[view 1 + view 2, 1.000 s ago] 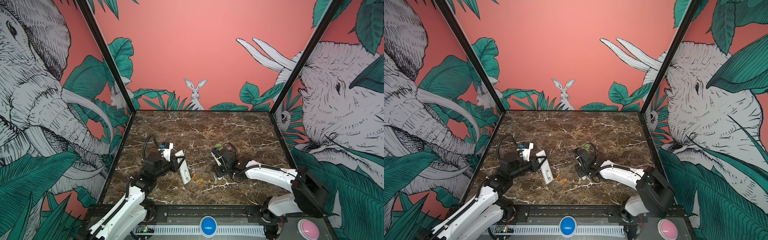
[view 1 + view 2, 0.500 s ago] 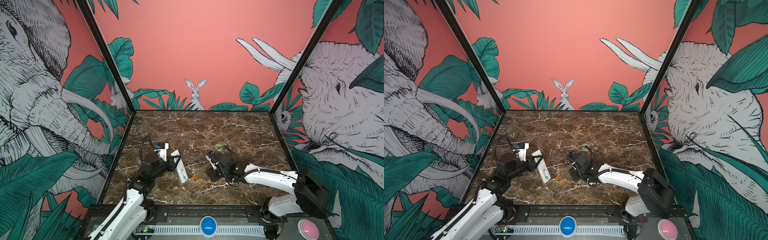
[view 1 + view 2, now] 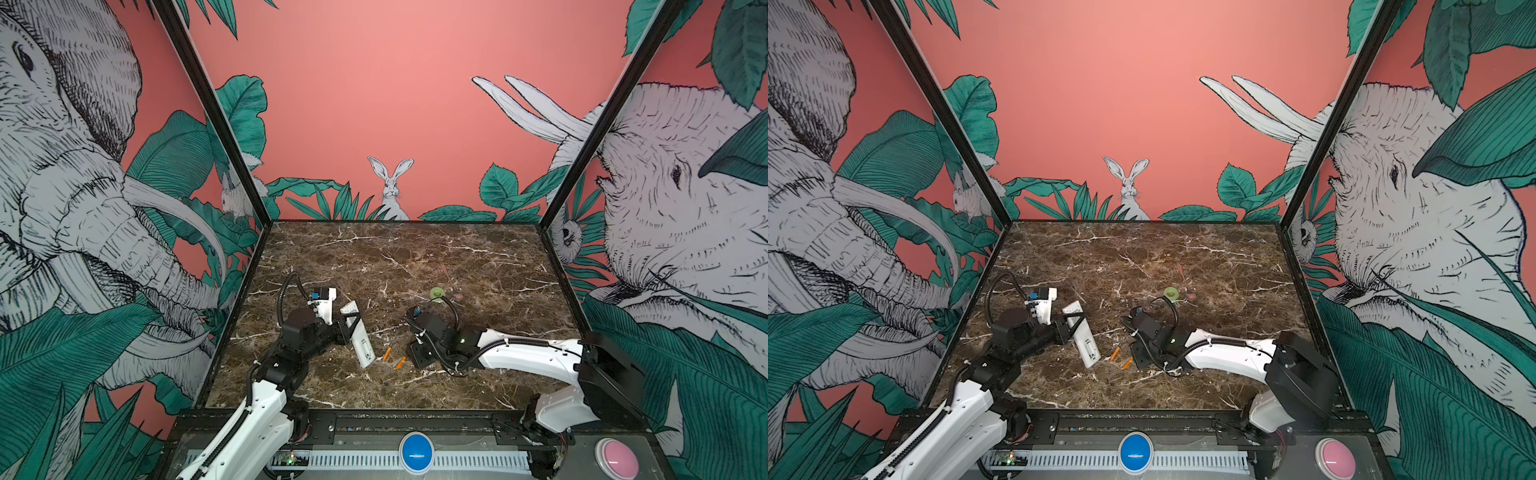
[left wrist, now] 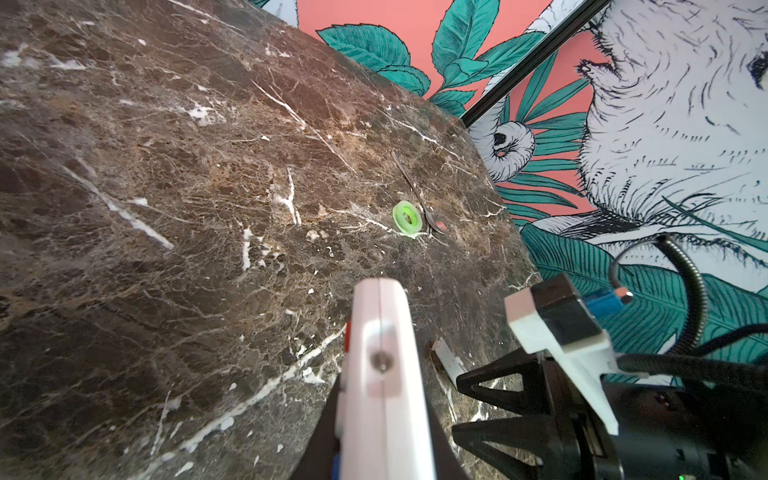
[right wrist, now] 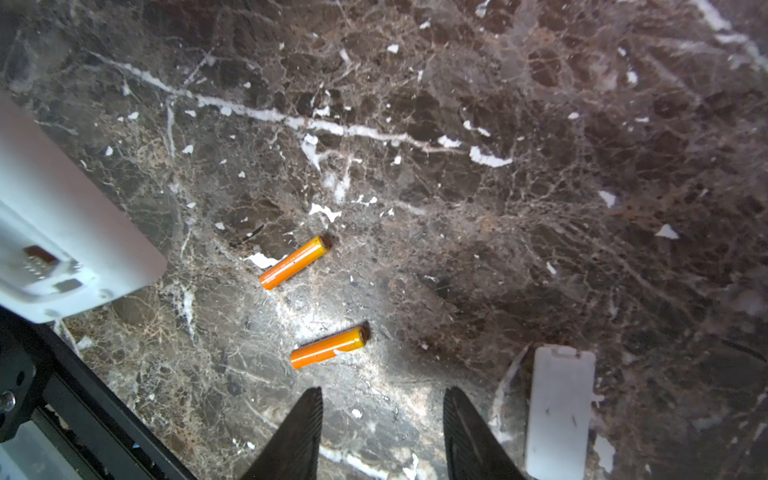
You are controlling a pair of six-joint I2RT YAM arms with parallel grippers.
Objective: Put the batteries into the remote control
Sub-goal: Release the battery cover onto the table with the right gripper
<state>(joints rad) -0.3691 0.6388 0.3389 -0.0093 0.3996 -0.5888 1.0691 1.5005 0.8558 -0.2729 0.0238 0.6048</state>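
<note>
The job is only partly done. The left hand [image 3: 348, 329] is shut tight on the remote control [image 3: 360, 341] and holds it by its long sides. In both top views it is a little left of the middle. The remote is tipped, with one end high and the other end low over the desk [image 3: 415, 257]. I cannot tell if the low end touches the desk. Near that low end there is an open hollow (the place where the batteries go, I think). A small white lid [image 5: 559, 411] lies flat on the desk by itself, close to the right hand [image 5: 380, 432]. So the cover looks to be off already.

The two batteries [image 3: 387, 353] are not in yet. Both lie on the desk, low in the middle of the top views, just to the right of the remote's low end. They lie side by side and do not touch. The right hand is partly open and has nothing between its fingers. It hangs just to the right of the batteries and points at them, with the closer battery [image 5: 328, 347] right in front of it.

What is left, I think: pick up each battery, put it in the hollow the right way round, and maybe put the lid back on.
</note>
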